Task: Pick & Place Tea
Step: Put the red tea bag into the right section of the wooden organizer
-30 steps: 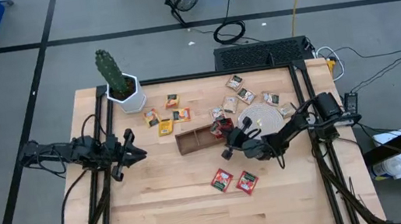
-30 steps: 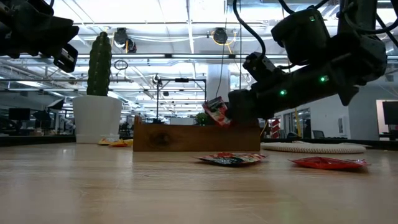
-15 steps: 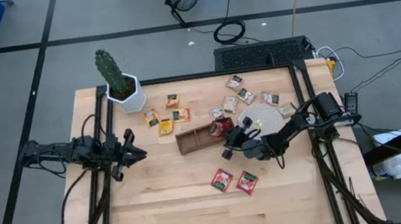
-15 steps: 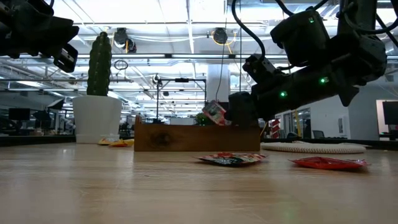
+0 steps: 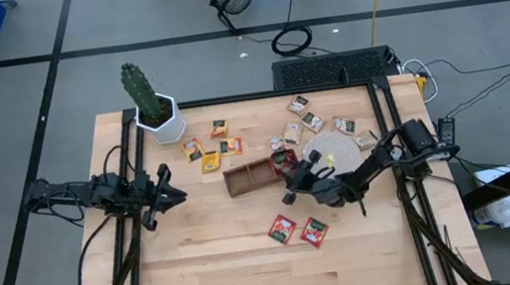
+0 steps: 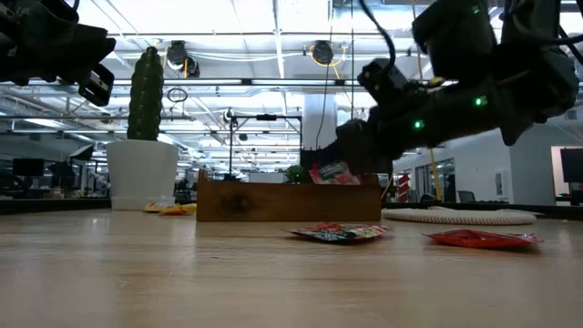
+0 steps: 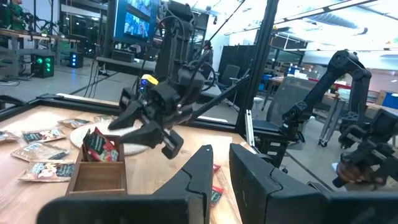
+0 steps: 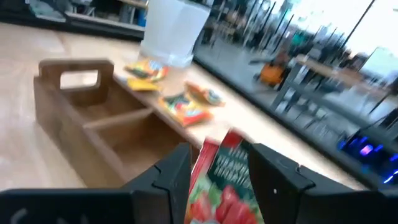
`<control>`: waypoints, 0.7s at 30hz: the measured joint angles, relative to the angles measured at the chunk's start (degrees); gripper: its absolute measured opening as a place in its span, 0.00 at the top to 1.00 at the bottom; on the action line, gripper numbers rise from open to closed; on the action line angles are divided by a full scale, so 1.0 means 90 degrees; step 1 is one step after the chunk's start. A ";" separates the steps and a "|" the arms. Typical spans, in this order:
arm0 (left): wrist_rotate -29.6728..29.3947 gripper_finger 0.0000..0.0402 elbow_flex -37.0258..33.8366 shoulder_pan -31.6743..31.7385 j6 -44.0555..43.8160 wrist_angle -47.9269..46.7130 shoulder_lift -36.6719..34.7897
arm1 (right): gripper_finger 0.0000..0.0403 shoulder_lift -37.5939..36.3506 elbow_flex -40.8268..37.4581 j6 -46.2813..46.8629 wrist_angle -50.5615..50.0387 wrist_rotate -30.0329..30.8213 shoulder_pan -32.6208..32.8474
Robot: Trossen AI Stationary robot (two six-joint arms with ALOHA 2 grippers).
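A red tea sachet (image 7: 99,146) stands tilted in the right end compartment of the wooden tray (image 5: 255,174), its top showing over the rim (image 6: 335,173). My right gripper (image 7: 146,127) hovers open just over that compartment. In its wrist view the sachet (image 8: 227,180) stands between the two fingers. Two more red sachets (image 5: 297,229) lie flat on the table nearer the front edge. My left gripper (image 5: 168,197) waits at the table's left, a narrow gap between its fingers (image 7: 202,177), holding nothing.
Yellow-orange sachets (image 5: 209,154) lie left of the tray. Tan ones (image 5: 306,115) are scattered around the round whitish disc (image 5: 331,149) at the back right. A potted cactus (image 5: 159,116) stands at the far left corner. Bare wood lies toward the front edge.
My right gripper has opened and let go of the red sachet over the tray's right end. The sachet, held tilted above the rim before, has dropped into the compartment and stands tilted there.
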 joint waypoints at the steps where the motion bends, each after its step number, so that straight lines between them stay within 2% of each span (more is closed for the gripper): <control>1: 0.0000 0.86 0.0000 0.0000 0.0000 0.0000 0.0000 | 0.64 0.0000 0.0000 -0.0334 0.0192 0.0129 0.0049; 6: 0.0000 0.86 0.0000 0.0000 0.0000 0.0001 -0.0001 | 0.65 -0.0231 0.0000 -0.1744 0.0713 0.0474 0.0269; 9: 0.0000 0.86 0.0000 0.0000 0.0000 0.0005 -0.0002 | 0.65 -0.0708 0.0002 -0.2156 0.0383 0.0438 0.0362; 11: 0.0000 0.86 -0.0002 0.0000 0.0000 0.0002 -0.0002 | 0.67 -0.1187 0.0012 -0.2403 -0.0255 0.0093 0.0376; 13: 0.0000 0.86 0.0000 0.0000 0.0000 0.0005 -0.0001 | 0.71 -0.1781 0.0187 -0.2454 -0.1558 -0.0446 0.0301; 16: 0.0000 0.86 0.0000 0.0000 0.0000 0.0002 -0.0001 | 0.85 -0.2562 0.1069 -0.1684 -0.4904 -0.1558 -0.0051; 18: 0.0000 0.86 0.0000 0.0000 0.0000 0.0002 -0.0002 | 0.96 -0.2717 0.1992 -0.1147 -0.7242 -0.2776 -0.0446; 21: 0.0000 0.86 0.0000 0.0000 0.0000 0.0004 -0.0002 | 0.99 -0.2513 0.3197 -0.1062 -0.9652 -0.3888 -0.1017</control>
